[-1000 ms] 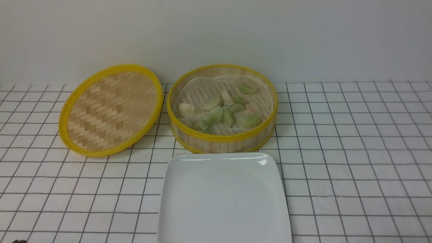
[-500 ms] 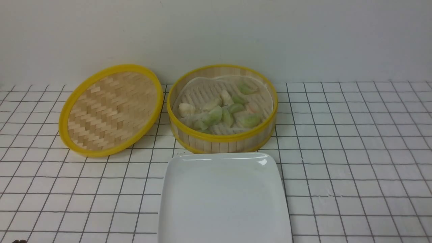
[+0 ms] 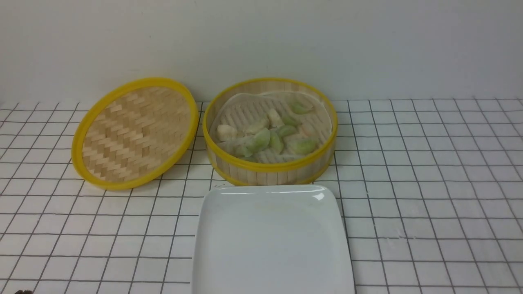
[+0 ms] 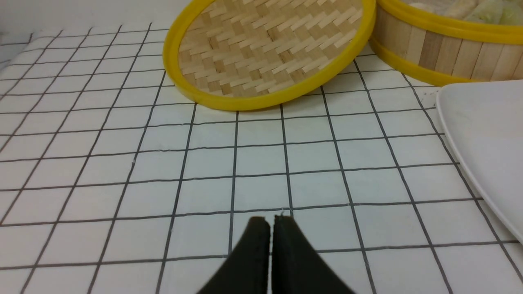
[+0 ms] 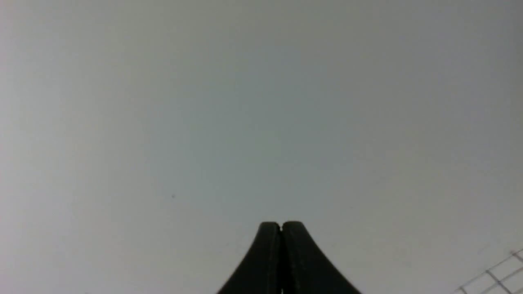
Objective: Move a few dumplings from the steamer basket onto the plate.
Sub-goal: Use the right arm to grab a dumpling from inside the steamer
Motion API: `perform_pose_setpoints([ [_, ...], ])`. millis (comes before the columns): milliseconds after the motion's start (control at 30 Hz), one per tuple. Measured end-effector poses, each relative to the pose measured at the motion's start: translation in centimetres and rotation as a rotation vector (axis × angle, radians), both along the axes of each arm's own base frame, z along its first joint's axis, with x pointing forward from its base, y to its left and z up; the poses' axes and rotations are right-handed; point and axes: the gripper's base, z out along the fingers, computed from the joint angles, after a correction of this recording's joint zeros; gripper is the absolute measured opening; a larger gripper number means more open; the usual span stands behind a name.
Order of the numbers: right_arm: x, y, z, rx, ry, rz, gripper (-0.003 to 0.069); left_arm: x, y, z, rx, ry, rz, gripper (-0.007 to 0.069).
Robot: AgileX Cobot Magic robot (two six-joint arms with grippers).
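Note:
The steamer basket (image 3: 269,167) stands at the back centre with several pale green and whitish dumplings (image 3: 261,139) on its white liner. The white square plate (image 3: 271,241) lies bare just in front of it. In the left wrist view my left gripper (image 4: 271,220) is shut and empty, low over the tiled table, with the basket wall (image 4: 441,53) and the plate's edge (image 4: 482,134) ahead of it. In the right wrist view my right gripper (image 5: 281,224) is shut and empty, facing a plain grey wall. Neither gripper shows in the front view.
The flat woven yellow-rimmed lid (image 3: 135,132) leans tilted left of the basket, also in the left wrist view (image 4: 265,53). A white table with a black grid (image 3: 429,183) spreads around. A plain wall stands behind.

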Motion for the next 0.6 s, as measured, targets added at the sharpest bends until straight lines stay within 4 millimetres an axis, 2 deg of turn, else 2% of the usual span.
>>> perform_pose_setpoints([
  [67, 0.0, 0.6, 2.8, -0.052, 0.048, 0.053, -0.0015, 0.0, 0.0, 0.0, 0.000, 0.000, 0.000, -0.0006],
  [100, -0.1, 0.6, 3.2, -0.059, 0.047, 0.056, -0.0015, 0.0, 0.0, 0.0, 0.000, 0.000, 0.000, -0.0006],
  [133, 0.1, 1.0, 5.7, -0.126, 0.102, 0.085, -0.0015, 0.0, 0.0, 0.0, 0.000, 0.000, 0.000, -0.0006],
  [233, 2.1, 1.9, 9.9, -0.276, 0.331, 0.157, -0.0015, 0.0, 0.0, 0.0, 0.000, 0.000, 0.000, -0.0006],
  [300, 4.3, 2.5, 11.7, -0.385, 0.529, 0.217, -0.0015, 0.0, 0.0, 0.0, 0.000, 0.000, 0.000, -0.0006],
  [333, 6.3, 3.0, 13.0, -0.457, 0.648, 0.259, -0.0015, 0.0, 0.0, 0.0, 0.000, 0.000, 0.000, -0.0006],
  [367, 6.2, 3.0, 12.8, -0.468, 0.664, 0.265, -0.0015, 0.0, 0.0, 0.0, 0.000, 0.000, 0.000, -0.0006],
  [400, 9.1, 3.7, 13.9, -0.557, 0.808, 0.325, -0.0015, 0.0, 0.0, 0.0, 0.000, 0.000, 0.000, -0.0006],
  [433, 9.4, 3.8, 13.9, -0.567, 0.824, 0.332, -0.0015, 0.0, 0.0, 0.0, 0.000, 0.000, 0.000, -0.0006],
  [467, 12.1, 4.3, 14.3, -0.650, 0.945, 0.393, -0.0015, 0.0, 0.0, 0.0, 0.000, 0.000, 0.000, -0.0006],
  [600, 18.3, 5.5, 14.6, -0.721, 1.114, 0.497, -0.0015, 0.0, 0.0, 0.0, 0.000, 0.000, 0.000, -0.0006],
])
